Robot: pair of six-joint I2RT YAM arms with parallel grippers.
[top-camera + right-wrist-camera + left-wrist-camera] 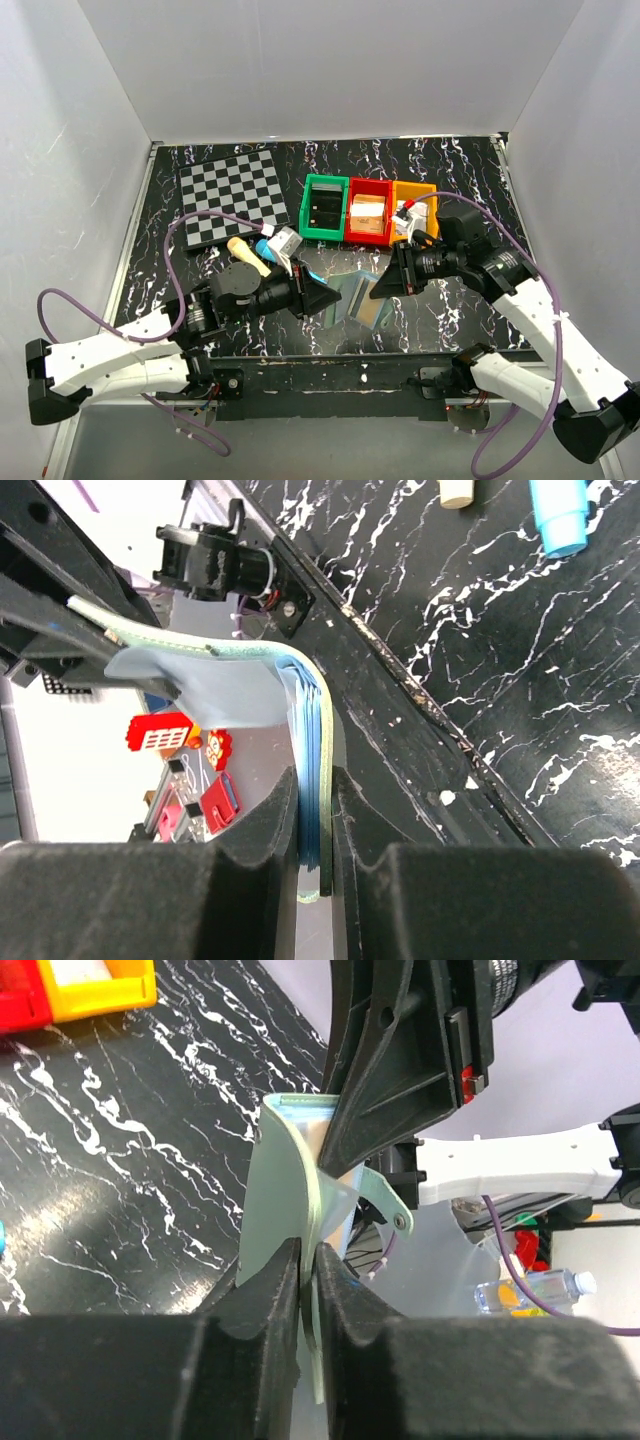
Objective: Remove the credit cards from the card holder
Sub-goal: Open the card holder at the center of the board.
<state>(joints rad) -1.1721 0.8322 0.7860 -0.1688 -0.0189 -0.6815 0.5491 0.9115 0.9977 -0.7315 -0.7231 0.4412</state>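
Note:
The card holder (350, 292) hangs open between my two grippers, above the table's near edge. My left gripper (325, 297) is shut on its grey-green left panel (285, 1190). Its small tab (388, 1202) sticks out beside the other panel. My right gripper (383, 285) is shut on the other panel's edge, where blue-grey layers (310, 770) sit inside the green cover. A pale card with a brownish stripe (373, 313) shows at the holder's near right corner. In the wrist views I cannot tell cards from pockets.
A checkered board (232, 200) lies at the back left. Green (324, 207), red (368, 212) and orange (412, 205) bins stand in a row behind the holder. A wooden peg (247, 256) and a blue cylinder (265, 247) lie left of it.

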